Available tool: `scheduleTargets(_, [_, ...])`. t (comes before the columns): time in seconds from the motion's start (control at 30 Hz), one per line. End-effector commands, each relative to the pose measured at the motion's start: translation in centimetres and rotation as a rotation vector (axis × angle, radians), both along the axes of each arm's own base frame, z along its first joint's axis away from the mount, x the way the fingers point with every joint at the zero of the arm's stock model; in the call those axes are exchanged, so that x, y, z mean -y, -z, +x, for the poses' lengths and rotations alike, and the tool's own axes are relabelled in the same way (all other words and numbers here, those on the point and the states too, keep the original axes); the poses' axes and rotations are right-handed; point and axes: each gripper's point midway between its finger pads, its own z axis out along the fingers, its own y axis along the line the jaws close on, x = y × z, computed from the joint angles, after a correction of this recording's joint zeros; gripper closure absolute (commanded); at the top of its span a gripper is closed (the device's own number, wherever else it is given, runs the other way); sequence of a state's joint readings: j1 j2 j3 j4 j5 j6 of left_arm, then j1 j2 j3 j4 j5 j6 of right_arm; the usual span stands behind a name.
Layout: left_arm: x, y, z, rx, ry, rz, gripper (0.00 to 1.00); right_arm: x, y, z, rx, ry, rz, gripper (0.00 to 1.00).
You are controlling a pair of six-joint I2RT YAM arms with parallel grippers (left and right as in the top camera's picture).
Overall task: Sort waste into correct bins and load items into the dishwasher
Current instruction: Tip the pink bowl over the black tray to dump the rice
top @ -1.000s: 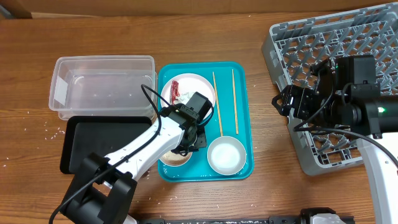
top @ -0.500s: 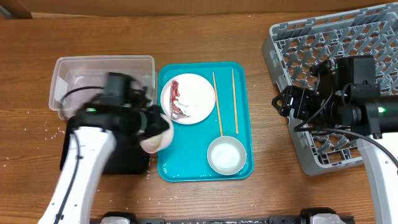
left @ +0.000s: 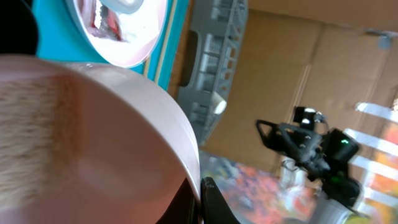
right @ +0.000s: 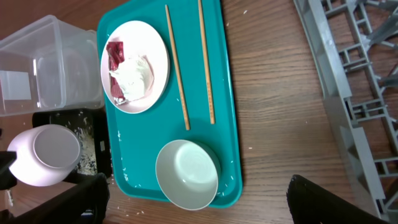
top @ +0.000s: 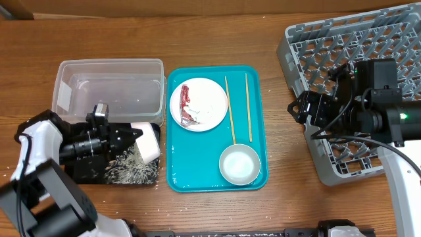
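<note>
Left gripper (top: pixel 136 136): fingers pinched on the rim of a small white bowl (top: pixel 148 140), held tipped well over above the right end of the black tray (top: pixel 85 174); the right wrist view shows the bowl's foot ring.
Rice (top: pixel 129 170): a loose heap on the black tray, just below and left of the tipped bowl.
Clear tub (top: pixel 108 63): far left, touching the far side of the black tray.
Teal tray (top: pixel 197 182): centre of the table, just right of both bins.
Plate (top: pixel 209 105): far left part of the teal tray, carrying a crumpled red wrapper (top: pixel 185 93) and a white tissue wad (right: pixel 134 74) beside it.
Chopsticks (top: pixel 230 108): two, lying roughly parallel, right of the plate.
Second white bowl (top: pixel 239 164): upright at the tray's near right corner, just short of the nearer chopstick tip.
Dish rack (top: pixel 329 46): far right.
Right gripper (top: pixel 296 109): fingers spread wide and holding nothing, over the rack's left edge.
</note>
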State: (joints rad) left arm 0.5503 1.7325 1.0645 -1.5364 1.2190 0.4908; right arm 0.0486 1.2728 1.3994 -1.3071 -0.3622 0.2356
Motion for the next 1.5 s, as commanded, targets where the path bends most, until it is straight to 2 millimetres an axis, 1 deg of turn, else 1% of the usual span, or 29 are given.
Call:
scheduleTargets(0.0, [-0.1,-0.2,1.0,0.131,-0.021,-0.061,0.96,-0.2,-0.2,-0.1,0.003,-0.004,-0.001,0.07])
scheduleTargets(0.03, [-0.3,0.0,1.2,0.129,-0.028,-0.068,0.96,-0.2,-0.2,-0.1,0.004,-0.004,-0.001,0.07])
scheduleTargets(0.07, [-0.3,-0.2,1.4,0.177,-0.035,-0.07,0.96,-0.2,-0.2,-0.1,0.003,-0.003,-0.001,0.06])
scheduleTargets(0.1, [-0.6,0.0,1.6,0.2,-0.038,-0.055,0.96,-0.2,-0.2,-0.1,0.004,-0.003,-0.001,0.06])
scheduleTargets(0.13, [-0.7,-0.2,1.5,0.183,-0.047,-0.068,0.96,-0.2,-0.2,-0.1,0.004,-0.003,-0.001,0.06])
scheduleTargets(0.2, [-0.9,-0.2,1.5,0.223,-0.046,-0.052,0.96,-0.2,-0.2,-0.1,0.004,-0.004,-0.001,0.06])
scheduleTargets(0.23, [-1.0,-0.1,1.5,0.214,-0.047,-0.05,0.96,-0.2,-0.2,-0.1,0.004,-0.004,-0.001,0.06])
scheduleTargets(0.27, [-0.9,-0.4,1.3,0.176,-0.056,-0.073,0.96,-0.2,-0.2,-0.1,0.004,-0.004,-0.001,0.06])
scheduleTargets(0.3, [-0.8,-0.8,1.2,0.188,-0.06,-0.082,0.96,-0.2,-0.2,-0.1,0.004,-0.004,-0.001,0.06])
scheduleTargets(0.33, [-0.8,-1.2,1.3,0.259,-0.057,-0.067,0.96,-0.2,-0.2,-0.1,0.004,-0.004,-0.001,0.06])
scheduleTargets(0.37, [-0.9,-1.0,1.4,0.326,-0.041,-0.031,0.96,-0.2,-0.2,-0.1,0.004,-0.003,-0.001,0.06])
scheduleTargets(0.4, [-1.1,-0.5,1.4,0.289,-0.042,-0.032,0.96,-0.2,-0.2,-0.1,0.004,-0.004,-0.001,0.06])
scheduleTargets(0.43, [-1.1,-0.4,1.3,0.211,-0.061,-0.065,0.96,-0.2,-0.2,-0.1,0.004,-0.003,-0.001,0.06])
scheduleTargets(0.47, [-1.0,-0.9,1.2,0.168,-0.074,-0.095,0.96,-0.2,-0.2,-0.1,0.004,-0.004,-0.001,0.06])
scheduleTargets(0.53, [-1.0,-1.4,1.3,0.235,-0.077,-0.08,0.96,-0.2,-0.2,-0.1,0.003,-0.003,-0.001,0.06])
scheduleTargets(0.57, [-1.3,-1.0,1.5,0.277,-0.071,-0.053,0.96,-0.2,-0.2,-0.1,0.004,-0.003,-0.001,0.06])
scheduleTargets(0.63, [-1.6,-0.6,1.6,0.198,-0.093,-0.075,0.96,-0.2,-0.2,-0.1,0.004,-0.004,-0.001,0.06])
scheduleTargets(0.7, [-1.6,-0.9,1.5,0.233,-0.092,-0.07,0.96,-0.2,-0.2,-0.1,0.004,-0.003,-0.001,0.06])
scheduleTargets(0.77, [-1.4,-0.8,1.2,0.219,-0.077,-0.067,0.96,-0.2,-0.2,-0.1,0.005,-0.004,-0.001,0.06])
scheduleTargets(0.9, [-1.1,-1.3,0.7,0.216,-0.058,-0.063,0.96,-0.2,-0.3,-0.1,0.005,-0.004,-0.001,0.05])
scheduleTargets(0.97, [-1.1,-1.5,0.7,0.336,-0.029,0.001,0.96,-0.2,-0.2,-0.1,0.005,-0.004,-0.001,0.05])
scheduleTargets(1.0, [-1.6,-1.2,1.0,0.356,-0.031,0.032,0.96,-0.2,-0.3,-0.1,0.005,-0.004,-0.001,0.05])
scheduleTargets(1.07, [-2.3,-0.9,1.3,0.253,-0.08,-0.002,0.96,-0.2,-0.3,-0.1,0.005,-0.004,-0.001,0.05])
scheduleTargets(1.1, [-2.3,-1.0,1.3,0.242,-0.085,-0.012,0.96,-0.2,-0.2,-0.1,0.005,-0.004,-0.001,0.05])
scheduleTargets(1.17, [-1.5,-1.5,0.8,0.268,-0.049,-0.006,0.96,-0.2,-0.2,-0.1,0.004,-0.004,-0.001,0.05])
scheduleTargets(1.27, [0.2,-2.7,0.0,0.327,0.018,0.013,0.96,-0.2,-0.3,0.0,0.009,-0.004,-0.001,0.05])
scheduleTargets(1.33, [1.8,-3.9,-0.6,0.364,0.071,0.033,0.96,-0.2,-0.3,0.1,0.012,-0.004,0.0,0.05])
scheduleTargets(1.4, [3.1,-4.6,-1.0,0.366,0.108,0.041,0.96,-0.2,-0.3,0.1,0.012,-0.004,0.0,0.05])
scheduleTargets(1.47, [4.1,-4.6,-1.3,0.316,0.139,0.057,0.96,-0.2,-0.3,0.1,0.012,-0.003,-0.001,0.05])
